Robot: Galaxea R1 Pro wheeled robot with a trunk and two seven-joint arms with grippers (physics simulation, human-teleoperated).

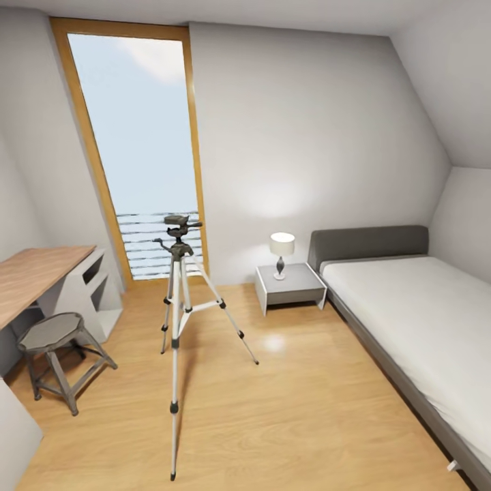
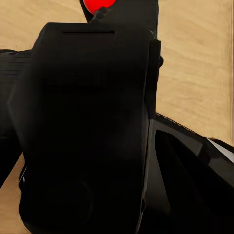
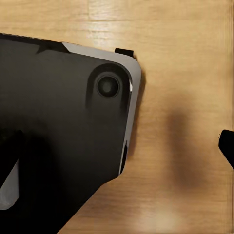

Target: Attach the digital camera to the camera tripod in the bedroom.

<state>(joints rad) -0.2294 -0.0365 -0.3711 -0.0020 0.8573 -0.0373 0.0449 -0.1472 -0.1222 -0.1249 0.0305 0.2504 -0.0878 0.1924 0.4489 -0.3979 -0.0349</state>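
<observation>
A light wood plank floor [image 1: 307, 409] carries a camera tripod [image 1: 179, 320] standing on three spread silver legs, a round grey stool [image 1: 58, 354] beside a wood tabletop [image 1: 34, 276], a grey nightstand [image 1: 290, 286], and a bed [image 1: 416, 327].

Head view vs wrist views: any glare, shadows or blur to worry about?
Head view: sharp; the lit lamp glows on the wall, with a glare patch on the floor. Left wrist view: the digital camera sits close, nearly featureless black apart from its red button. Right wrist view: soft blurred shadows on the planks.
</observation>
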